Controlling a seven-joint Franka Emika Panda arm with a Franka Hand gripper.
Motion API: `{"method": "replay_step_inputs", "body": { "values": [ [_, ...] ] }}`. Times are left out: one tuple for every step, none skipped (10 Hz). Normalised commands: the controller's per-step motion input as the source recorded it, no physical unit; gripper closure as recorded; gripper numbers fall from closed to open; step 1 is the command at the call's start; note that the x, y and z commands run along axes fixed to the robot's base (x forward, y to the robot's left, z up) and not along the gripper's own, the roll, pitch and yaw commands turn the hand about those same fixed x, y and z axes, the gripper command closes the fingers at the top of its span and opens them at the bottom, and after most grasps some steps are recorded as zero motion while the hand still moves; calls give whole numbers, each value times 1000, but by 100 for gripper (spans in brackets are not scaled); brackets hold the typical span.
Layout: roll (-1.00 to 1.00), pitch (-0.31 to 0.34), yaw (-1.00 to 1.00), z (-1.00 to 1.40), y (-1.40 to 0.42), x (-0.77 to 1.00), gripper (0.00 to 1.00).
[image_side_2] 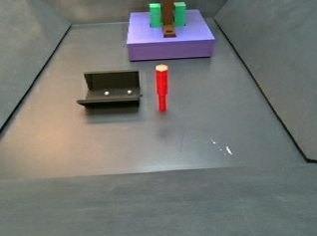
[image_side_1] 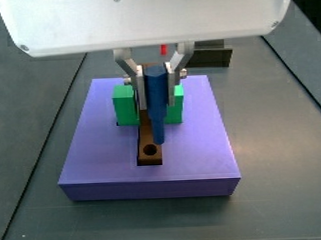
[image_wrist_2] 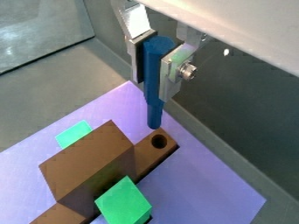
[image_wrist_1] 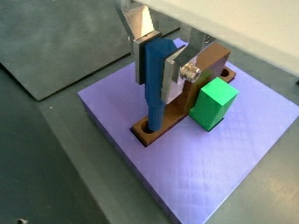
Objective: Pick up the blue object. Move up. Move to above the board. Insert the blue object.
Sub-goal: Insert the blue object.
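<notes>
- The gripper (image_wrist_2: 156, 54) hangs over the board (image_wrist_2: 100, 164); its fingers (image_wrist_1: 177, 68) are clamped on the upright blue object (image_wrist_1: 155, 80).
- The blue object's lower tip hovers directly above the board's hole (image_wrist_2: 159, 139).
- Green blocks (image_side_1: 125, 106) flank the board atop the purple slab (image_side_1: 192, 156).
- Well away from the board, a red peg (image_side_2: 161, 88) stands beside the fixture (image_side_2: 110, 90).

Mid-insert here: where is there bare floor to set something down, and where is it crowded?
Bare dark floor lies ahead of the L-shaped fixture and upright red peg. The purple slab is crowded: brown board, green blocks, and the gripper holding the thin blue peg over the hole.
</notes>
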Motion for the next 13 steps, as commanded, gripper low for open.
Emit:
{"method": "replay_step_inputs", "body": {
  "values": [
    [377,59,-29,-177,-14,0,100],
    [81,4,-46,-277,0,0,100],
    [-67,26,-23,-160,0,0,100],
    [-133,66,-3,-97,0,0,100],
    [-133,71,0,-89,0,0,100],
    [-127,76,0,-86,0,0,100],
    [-130,80,-14,-86,0,-14,100],
    [-117,49,0,-37,0,-74,100],
    [-110,20,0,0,-9,-149,100],
    [-147,19,0,0,0,-197,100],
    [-157,29,0,0,0,-86,100],
    [-97,47,0,-54,0,0,100],
    [-56,36,83,-166,0,103,100]
  ]
}}
